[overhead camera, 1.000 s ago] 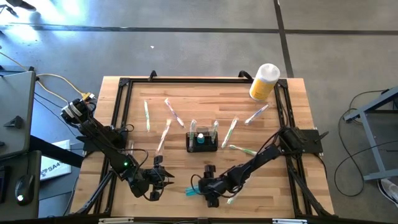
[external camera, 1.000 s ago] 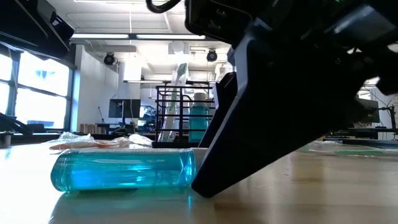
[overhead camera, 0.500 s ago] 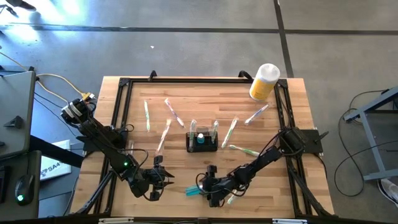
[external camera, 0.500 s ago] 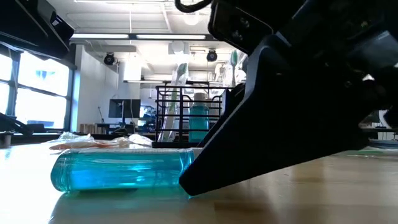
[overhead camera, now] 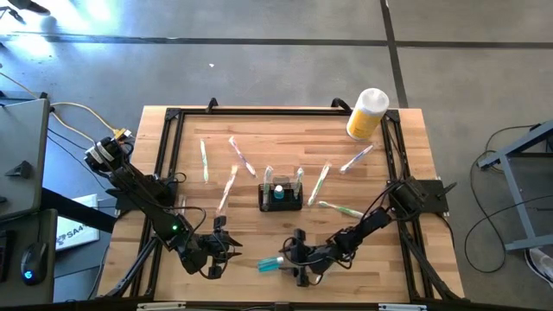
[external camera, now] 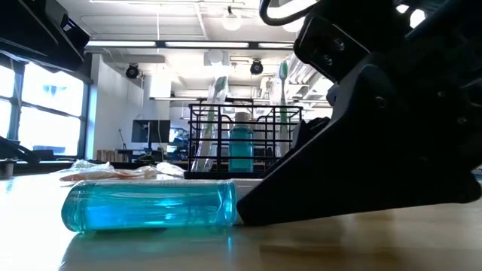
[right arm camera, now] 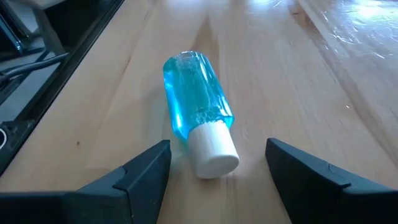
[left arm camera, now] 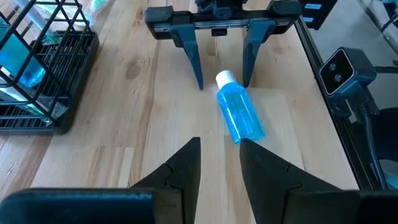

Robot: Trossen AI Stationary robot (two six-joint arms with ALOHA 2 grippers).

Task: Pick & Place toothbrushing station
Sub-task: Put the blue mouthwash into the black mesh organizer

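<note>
The left gripper (overhead camera: 226, 248) waits low over the near-left part of the table (overhead camera: 251, 128), its fingers (left arm camera: 186, 163) standing narrowly apart with nothing between them, as the left wrist view shows. It points across the boards toward the blue bottle (overhead camera: 270, 265), which lies on its side near the table's front edge, between the two arms.

That small, clear blue bottle has a white cap (right arm camera: 213, 153). Its long axis runs roughly left to right in the high view, with the cap end toward the right gripper (overhead camera: 296, 259). That gripper sits right at the bottle's cap end, fingers (right arm camera: 134, 176) spread wide. In the right wrist view the cap lies just ahead of the gap between them, and neither finger touches it. The low view agrees: the dark finger tip rests beside the bottle's end, not around it.

The toothbrushing station (overhead camera: 282, 197), a black wire caddy, stands upright near the middle of the table, farther back from both grippers, and already carries some items, among them another blue bottle. Toothbrushes (overhead camera: 233, 183) lie scattered around it; a yellow canister (overhead camera: 366, 113) stands at the far right corner.

The right arm is clearly nearer. To take the bottle, I judge it need only advance along the bottle's axis and then shut across the body.
</note>
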